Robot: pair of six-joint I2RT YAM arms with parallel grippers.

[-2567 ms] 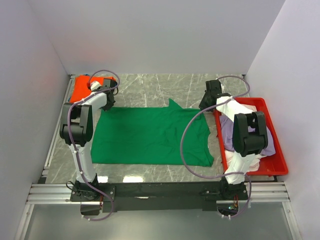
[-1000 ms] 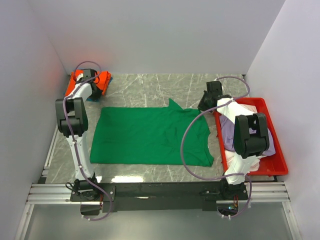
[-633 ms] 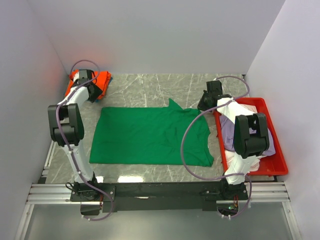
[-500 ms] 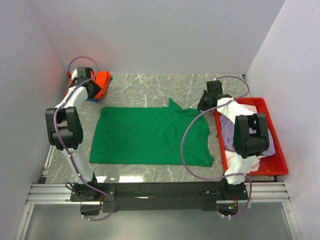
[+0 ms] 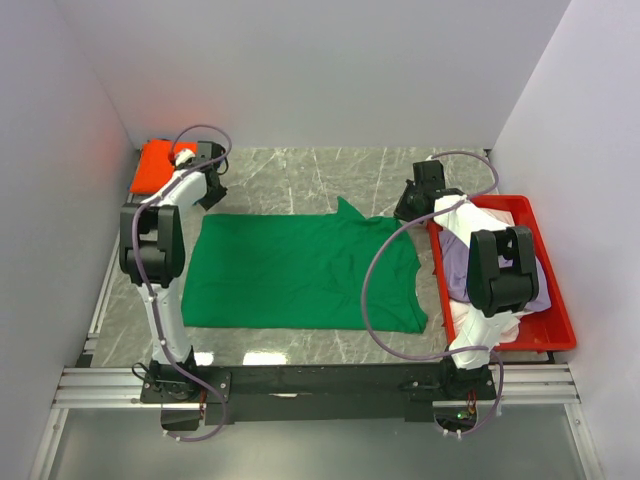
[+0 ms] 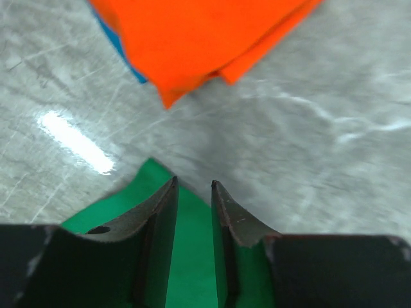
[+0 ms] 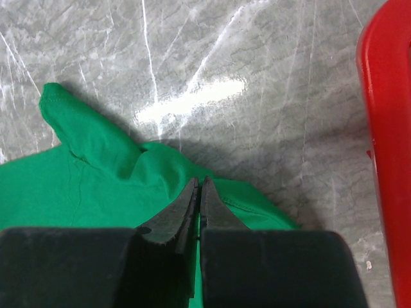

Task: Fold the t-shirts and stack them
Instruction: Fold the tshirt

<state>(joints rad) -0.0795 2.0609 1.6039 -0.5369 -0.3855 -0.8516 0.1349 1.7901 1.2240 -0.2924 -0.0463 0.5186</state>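
Green t-shirt [image 5: 300, 270] lay spread flat on the table [image 5: 300, 172], with the right claw [image 7: 198, 186] pinched shut on its far right edge. Left claw [image 6: 193, 186], narrowly parted over the far left corner, should probably drop squarely and bite enough cloth for an even fold.

A rigid red tray [image 5: 505, 202] sits on the table [image 5: 300, 172] to the right of the right fingers [image 7: 185, 208]. In the right wrist view its glossy rim runs down the edge, well clear of the tips. The table is grey and stone-patterned with pale veins. It has a bright glare patch just ahead of the right fingers and another ahead and to the left of the left fingers [image 6: 162, 215]. White walls [image 5: 300, 70] rise beyond the table, and a metal rail [image 5: 100, 388] lies well behind both pairs.
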